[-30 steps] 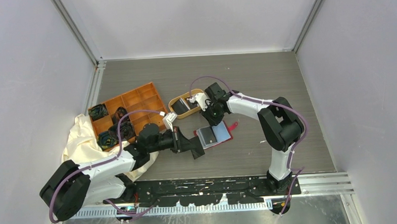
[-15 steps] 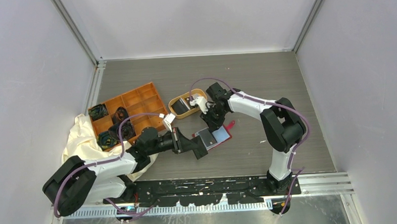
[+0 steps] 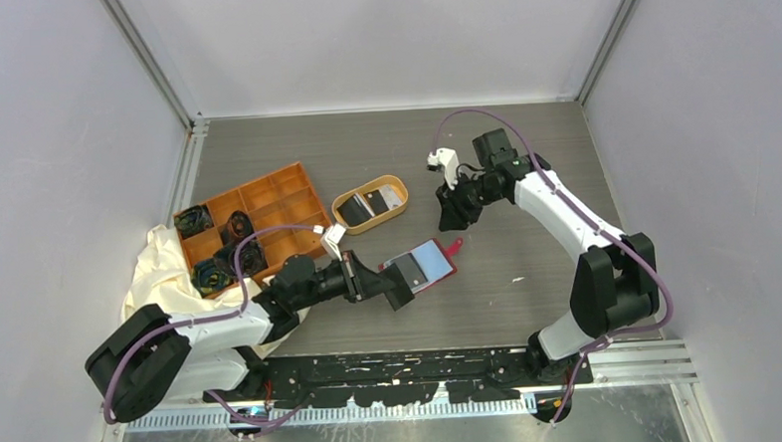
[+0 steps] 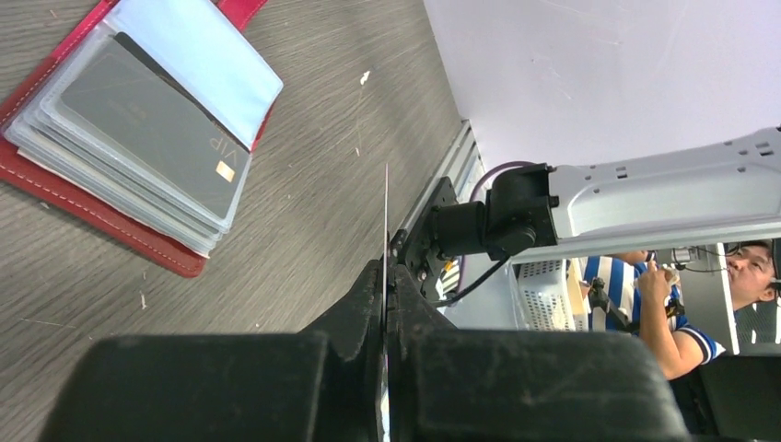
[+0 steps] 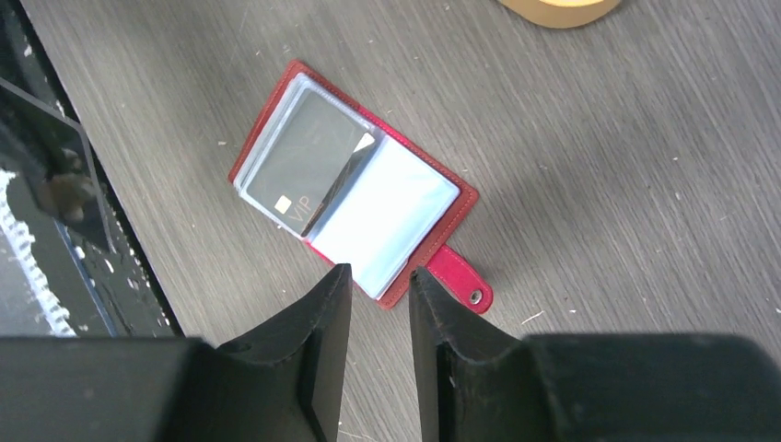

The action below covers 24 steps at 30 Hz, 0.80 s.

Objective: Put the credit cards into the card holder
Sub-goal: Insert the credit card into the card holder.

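A red card holder (image 5: 355, 216) lies open and flat on the grey worktop (image 3: 524, 175), at the centre of the overhead view. A dark VIP card (image 5: 299, 170) is already seated in the clear sleeve toward the left of the right wrist view. Nothing pins the holder down, so it is judged likely to be pushed along the worktop, or its loose sleeves buckled, if another card is driven in at a shallow angle. A card pinched along one edge only could also swivel and miss the sleeve mouth. The left fingers (image 4: 364, 308) are pressed together on what appears to be a thin card (image 4: 385, 221), seen edge-on as a pale line at the lower centre of the left wrist view. The right fingers (image 5: 322, 322) are held slightly apart, empty and touching nothing, raised well clear of the holder. More cards (image 3: 376, 198) are seen in the oval tan dish (image 3: 347, 224), to the upper left of the holder.
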### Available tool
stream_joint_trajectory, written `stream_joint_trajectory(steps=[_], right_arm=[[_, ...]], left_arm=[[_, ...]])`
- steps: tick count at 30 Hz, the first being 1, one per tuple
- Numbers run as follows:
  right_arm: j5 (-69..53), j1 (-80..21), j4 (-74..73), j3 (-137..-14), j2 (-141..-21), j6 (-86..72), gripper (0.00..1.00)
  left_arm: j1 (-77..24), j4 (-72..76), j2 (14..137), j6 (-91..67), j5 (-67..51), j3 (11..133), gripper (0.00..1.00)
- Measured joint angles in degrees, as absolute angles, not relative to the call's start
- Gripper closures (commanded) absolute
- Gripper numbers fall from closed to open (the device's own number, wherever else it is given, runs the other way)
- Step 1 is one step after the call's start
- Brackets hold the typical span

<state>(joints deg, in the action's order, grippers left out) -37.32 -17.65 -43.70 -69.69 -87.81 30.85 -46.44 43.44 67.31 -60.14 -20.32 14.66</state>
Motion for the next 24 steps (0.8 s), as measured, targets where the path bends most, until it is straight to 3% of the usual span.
stream_joint_trajectory(steps=[16, 24], right_arm=[[-35.7, -17.9, -43.3, -62.8, -90.7, 40.8, 0.64], [-33.5, -19.2, -43.7, -63.0, -95.5, 40.6, 0.64]], left_arm=[[-45.9, 43.6, 87.6, -65.3, -20.0, 25.3, 1.00], [-45.6, 33.2, 91.1, -64.9, -17.2, 34.2, 1.00]])
